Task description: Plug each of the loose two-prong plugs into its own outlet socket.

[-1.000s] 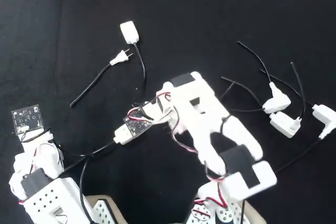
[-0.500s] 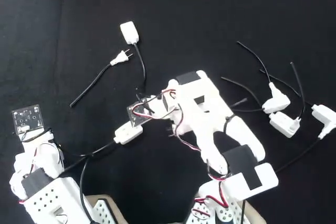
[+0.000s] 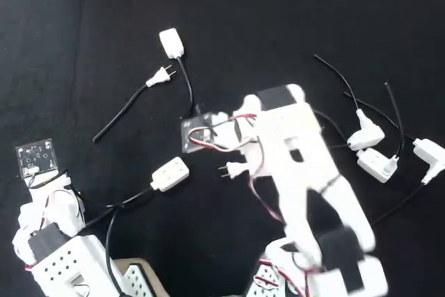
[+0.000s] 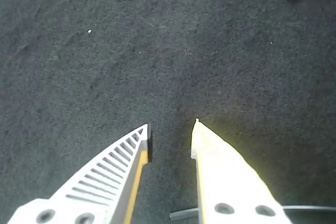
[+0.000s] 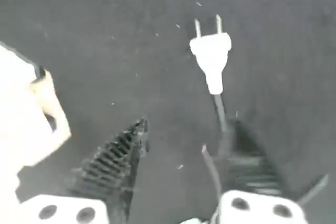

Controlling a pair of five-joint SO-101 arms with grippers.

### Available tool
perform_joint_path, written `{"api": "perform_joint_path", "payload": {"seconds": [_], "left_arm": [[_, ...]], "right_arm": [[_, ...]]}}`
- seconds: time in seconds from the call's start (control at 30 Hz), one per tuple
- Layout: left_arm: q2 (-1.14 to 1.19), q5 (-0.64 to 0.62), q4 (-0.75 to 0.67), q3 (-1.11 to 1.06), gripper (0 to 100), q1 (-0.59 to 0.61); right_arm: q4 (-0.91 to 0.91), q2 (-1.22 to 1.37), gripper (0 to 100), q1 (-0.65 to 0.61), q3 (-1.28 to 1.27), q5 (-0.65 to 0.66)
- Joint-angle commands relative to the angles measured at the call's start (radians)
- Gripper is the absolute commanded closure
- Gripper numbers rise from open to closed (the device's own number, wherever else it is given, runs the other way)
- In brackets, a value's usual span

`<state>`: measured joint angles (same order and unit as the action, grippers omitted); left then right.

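Watching right gripper (image 5: 189, 132): I see its jaws partly open, holding nothing.
Two-prong plug (image 5: 211, 56): flat on the surface (image 5: 105, 35) just ahead of that gripper, prongs pointing away, cord (image 5: 220, 114) trailing back toward it.
Left gripper (image 4: 170, 132): jaws slightly parted, empty.
Outlet socket (image 3: 170, 174): near the right gripper, apart from the plug.

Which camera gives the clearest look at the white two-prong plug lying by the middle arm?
The right wrist view: the two-prong plug lies close ahead, both prongs and its cord plain. The high view shows the same plug small and far off. The left wrist view faces black cloth elsewhere.
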<state>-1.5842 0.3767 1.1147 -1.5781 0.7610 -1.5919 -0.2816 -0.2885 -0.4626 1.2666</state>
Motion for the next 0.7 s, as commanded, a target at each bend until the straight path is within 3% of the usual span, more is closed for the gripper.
{"api": "perform_joint_path", "payload": {"seconds": [0.0,0.2,0.3,0.5,0.67], "left_arm": [[-0.003,0.003,-0.018,0.004,86,-0.013],[-0.003,0.003,-0.018,0.004,86,-0.013],[-0.003,0.003,-0.018,0.004,86,-0.013],[-0.003,0.003,-0.020,-0.002,86,-0.013],[-0.003,0.003,-0.020,-0.002,86,-0.013]], "right_arm": [[-0.020,-0.125,97.5,0.018,-0.025,-0.247],[0.011,-0.130,90.7,0.018,-0.117,-0.821],[0.114,-0.067,81.2,0.023,-0.125,-1.112],[0.224,0.082,52.2,0.012,-0.114,-1.577],[0.275,0.185,49.8,-0.046,-0.071,-1.858]]}}
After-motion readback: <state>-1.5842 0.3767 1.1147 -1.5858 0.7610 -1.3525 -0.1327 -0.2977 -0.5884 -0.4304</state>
